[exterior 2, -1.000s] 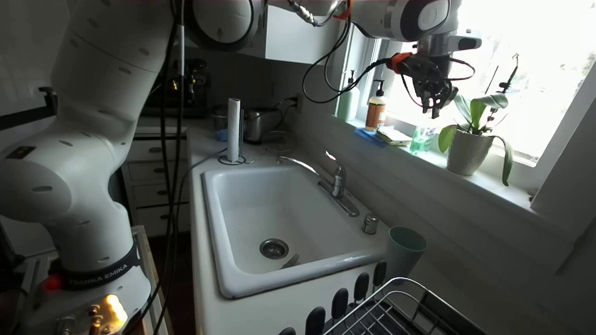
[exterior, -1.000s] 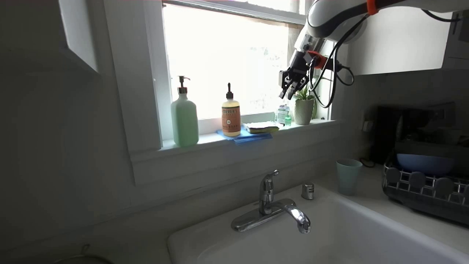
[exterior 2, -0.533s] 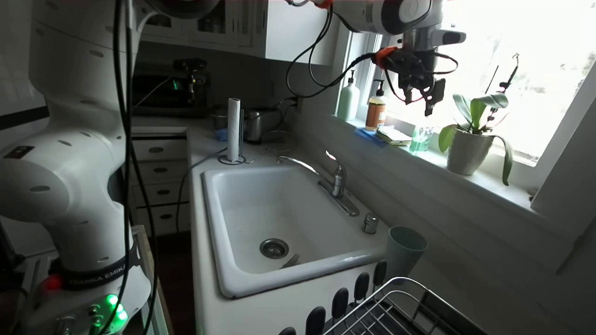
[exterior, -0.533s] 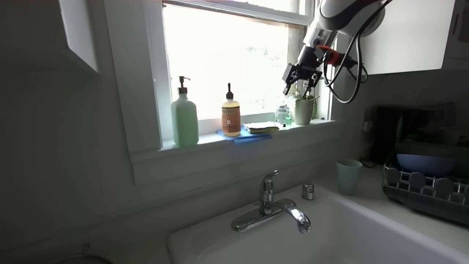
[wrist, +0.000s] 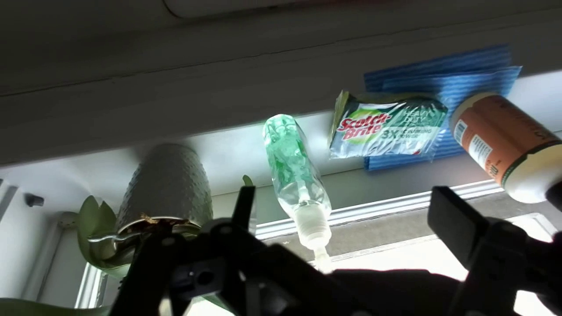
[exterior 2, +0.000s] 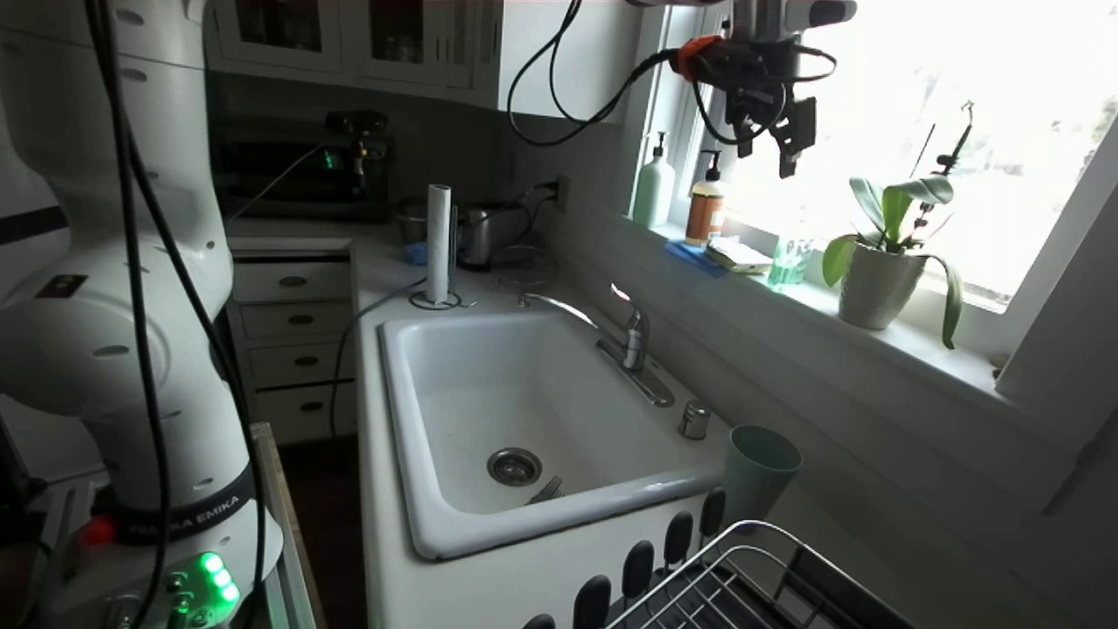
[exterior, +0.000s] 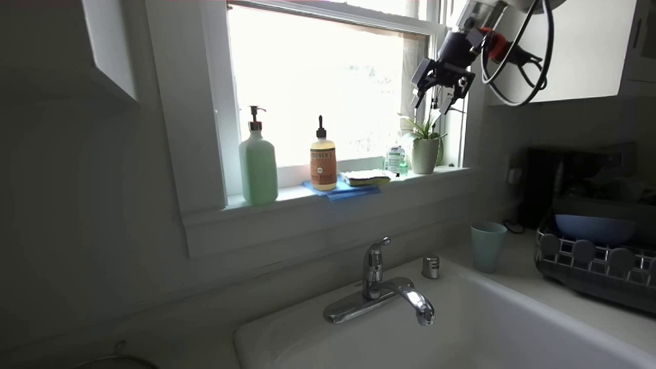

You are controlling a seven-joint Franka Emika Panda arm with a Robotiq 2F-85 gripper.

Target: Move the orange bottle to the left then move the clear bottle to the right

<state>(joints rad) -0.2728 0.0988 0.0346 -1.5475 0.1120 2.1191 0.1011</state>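
Note:
The orange bottle (exterior: 323,165), with its dark pump top, stands upright on the windowsill, partly on a blue cloth; the wrist view shows it cut off at the right edge (wrist: 505,136). The clear bottle (wrist: 292,162), holding green liquid and topped by a pale pump, stands on the sill between a sponge pack and a plant pot; it looks small in both exterior views (exterior: 394,160) (exterior 2: 790,260). Raised well above the sill, my gripper (exterior: 431,107) is apart from both bottles. In the wrist view its fingers (wrist: 456,224) are wide apart with nothing held.
A potted orchid (exterior 2: 882,279) stands beside the clear bottle. The sponge pack (wrist: 390,125) lies on the blue cloth (wrist: 448,83). A tall green pump bottle (exterior: 259,166) is at the sill's far end. Below are the faucet (exterior: 374,271), sink (exterior 2: 406,454) and a cup (exterior: 487,246).
My gripper has opened further and risen away from the clear bottle, shifting to the right in one exterior picture. Both bottles stay in place on the sill.

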